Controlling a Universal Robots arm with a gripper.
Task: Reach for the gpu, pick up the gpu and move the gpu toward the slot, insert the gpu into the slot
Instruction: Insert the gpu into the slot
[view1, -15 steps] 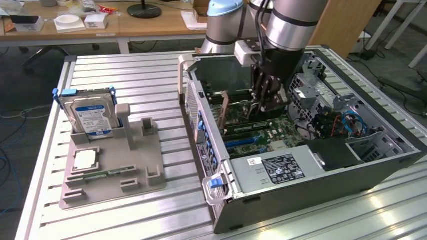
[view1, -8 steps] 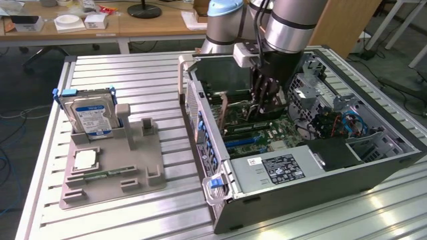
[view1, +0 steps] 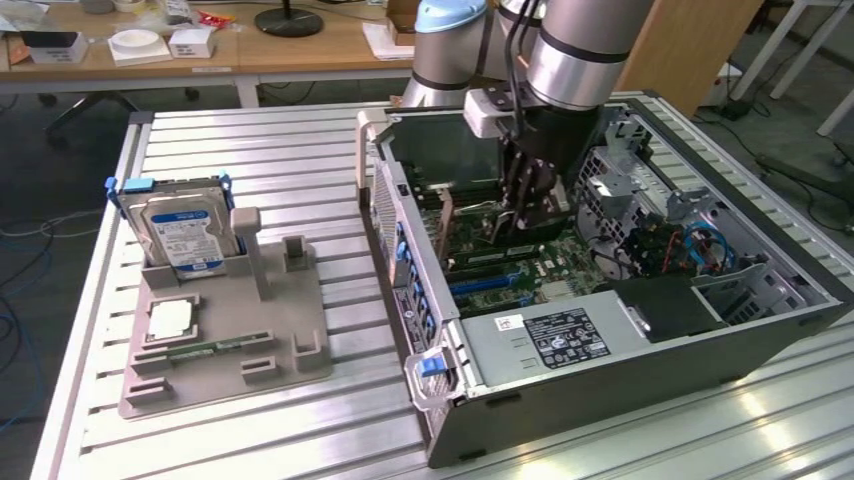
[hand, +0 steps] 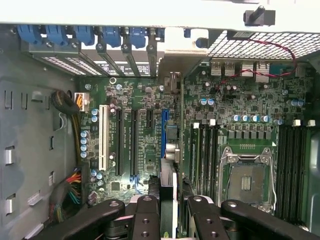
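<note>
We see the black multi-link gripper (view1: 525, 205) lowered deep inside the open dark-grey metal computer case (view1: 747, 330), and its fingers (hand: 146, 220) are clamped on the gpu (hand: 169, 200), a thin dark circuit card held on edge. The card runs straight out from between the fingertips, so its lower edge faces the green motherboard (hand: 240, 107) directly beneath the gripper. We judge that edge-on hold to be deliberate: only that way can the card's contacts meet a narrow connector.

The slot (hand: 164, 132), a long narrow blue plastic strip, lies directly ahead of the gripper, in line with the card. The card covers the slot's near end; whether it is already seated, we cannot tell.

Just beside the slot on one side stand two long black connector strips (hand: 126, 142) and a white one (hand: 103, 137); on the other side, a little further from the fingers, sits the square silver processor socket (hand: 247, 176).

Well away from the gripper, outside the case, a grey moulded plastic holder (view1: 220, 330) rests on the ribbed metal table (view1: 240, 150) and keeps a silver blue-labelled hard drive (view1: 180, 230) upright.
</note>
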